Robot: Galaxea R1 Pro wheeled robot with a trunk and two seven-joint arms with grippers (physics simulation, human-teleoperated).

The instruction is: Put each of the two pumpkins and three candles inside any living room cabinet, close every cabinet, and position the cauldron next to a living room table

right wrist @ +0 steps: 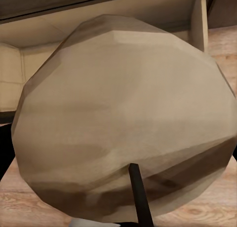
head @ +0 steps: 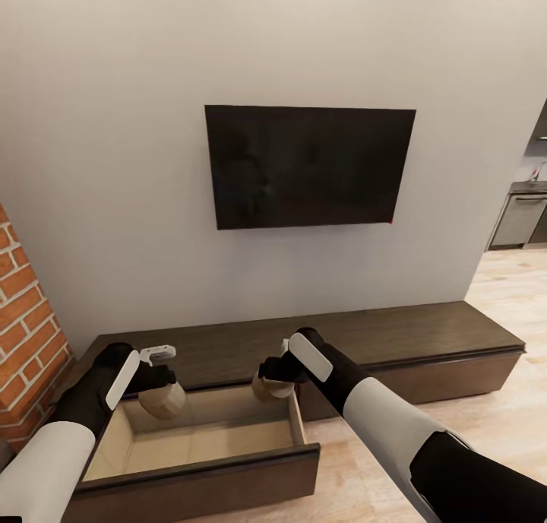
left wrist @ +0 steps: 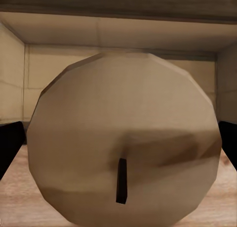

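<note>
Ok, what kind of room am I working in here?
Most likely a living room: a black TV hangs on a plain white wall above a long low dark-wood cabinet, with a red-brick column at one side. A kitchen area opens at the far right.

Long low dark-brown cabinet against the white wall, standing on the light wood floor. Bare along its top. Left drawer pulled out, pale beige inside, its bottom bare where visible. Brick column just beside the left end.
</note>
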